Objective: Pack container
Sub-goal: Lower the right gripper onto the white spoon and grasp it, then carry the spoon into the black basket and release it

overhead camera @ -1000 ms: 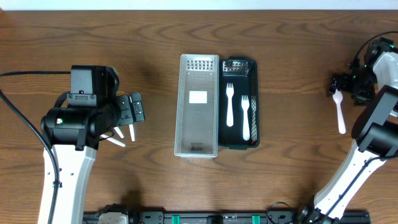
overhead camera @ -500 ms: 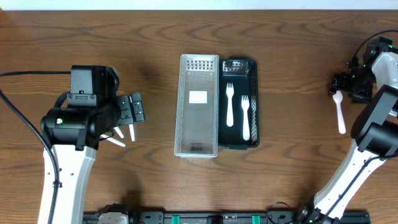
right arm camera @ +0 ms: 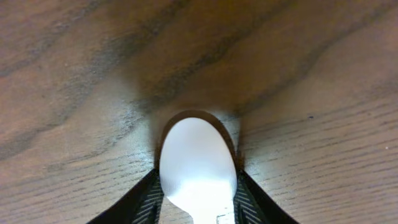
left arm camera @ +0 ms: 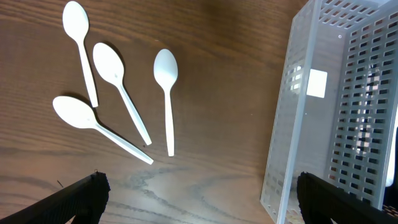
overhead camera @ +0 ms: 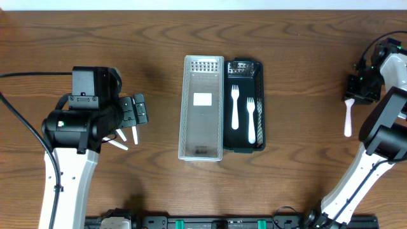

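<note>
Right gripper (overhead camera: 355,89) is at the far right edge of the surface (overhead camera: 305,51), clenched on a white spoon (overhead camera: 347,121). In the wrist view the spoon bowl (right arm camera: 198,158) sits pinched between the two fingers (right arm camera: 144,200), and the handle trails toward me in the overhead. I can't tell if it's touching the wood or just off it.

Left gripper (overhead camera: 133,114) is released, jaws spread wide with nothing between them, hovering over four loose spoons (left arm camera: 118,87) lying on the wood left of the bin (left arm camera: 323,118). Three fan out and one lies straight, nearest the bin.

The clear perforated bin (overhead camera: 203,108) is at mid-surface, and I see only a white label inside. The black tray (overhead camera: 245,69) touches its right side and holds two white forks (overhead camera: 234,105) side by side, tines away from me. The held spoon is well apart from both.
</note>
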You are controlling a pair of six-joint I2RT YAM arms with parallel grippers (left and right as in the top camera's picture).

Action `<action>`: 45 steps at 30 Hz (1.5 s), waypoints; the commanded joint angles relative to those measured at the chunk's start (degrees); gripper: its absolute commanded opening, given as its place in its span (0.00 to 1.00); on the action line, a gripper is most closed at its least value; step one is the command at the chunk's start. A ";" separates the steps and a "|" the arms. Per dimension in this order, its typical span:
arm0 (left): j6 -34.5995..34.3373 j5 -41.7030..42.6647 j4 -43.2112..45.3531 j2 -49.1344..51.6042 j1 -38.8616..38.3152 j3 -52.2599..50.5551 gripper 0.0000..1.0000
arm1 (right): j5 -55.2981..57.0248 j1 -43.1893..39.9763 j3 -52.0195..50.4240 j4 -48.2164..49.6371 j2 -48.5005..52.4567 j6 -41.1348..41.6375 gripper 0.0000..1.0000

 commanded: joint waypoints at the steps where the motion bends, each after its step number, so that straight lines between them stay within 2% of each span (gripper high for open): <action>1: 0.98 -0.04 -0.11 0.22 0.28 0.74 0.98 | -1.70 1.36 -1.27 -0.13 1.16 -0.13 0.34; 15: 0.98 -0.07 -0.11 0.22 0.28 0.74 0.98 | -2.99 3.45 -0.76 -0.81 -0.42 0.52 0.32; 20: 0.98 -0.07 -0.11 0.22 0.28 0.74 0.98 | -3.02 6.80 -0.72 -0.94 -7.89 1.79 0.33; 26: 0.98 -0.07 -0.11 0.22 0.28 0.74 0.98 | -4.92 15.96 -0.72 -0.70 -21.79 4.81 0.32; 30: 0.98 -0.07 -0.11 0.22 0.28 0.74 0.98 | -4.90 24.74 -0.72 0.92 -27.80 8.94 0.32; 33: 0.98 -0.07 -0.17 0.22 0.28 0.74 0.98 | -4.90 31.26 -0.72 2.03 -28.89 15.34 0.32; 41: 0.98 -0.07 -0.17 0.22 0.28 0.74 0.98 | 0.59 43.58 -0.94 2.43 -25.07 31.56 0.30; 45: 1.01 -0.04 -0.17 0.22 0.28 0.74 0.98 | 1.40 46.47 -1.49 2.32 -20.63 34.67 0.30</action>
